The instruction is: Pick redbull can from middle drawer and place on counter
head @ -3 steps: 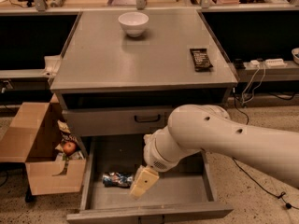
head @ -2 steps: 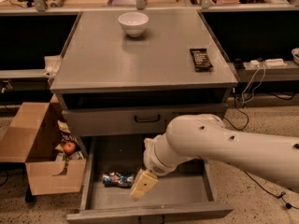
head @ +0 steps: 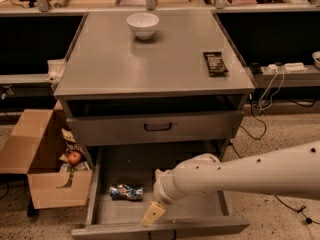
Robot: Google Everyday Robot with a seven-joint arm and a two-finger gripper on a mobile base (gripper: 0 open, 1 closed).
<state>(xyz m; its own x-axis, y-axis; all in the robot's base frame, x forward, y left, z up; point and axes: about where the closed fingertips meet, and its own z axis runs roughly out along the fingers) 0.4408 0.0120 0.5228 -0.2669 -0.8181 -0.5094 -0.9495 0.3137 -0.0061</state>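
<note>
Gripper (head: 152, 214) low inside pulled-out middle drawer (head: 131, 161); how open, cannot tell. Redbull can (head: 126, 192) lies on its side just left of it, apart, likely the reach target.

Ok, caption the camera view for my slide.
Gripper low in the open middle drawer, beside the redbull can; bowl and snack bar sit on the counter.
</note>
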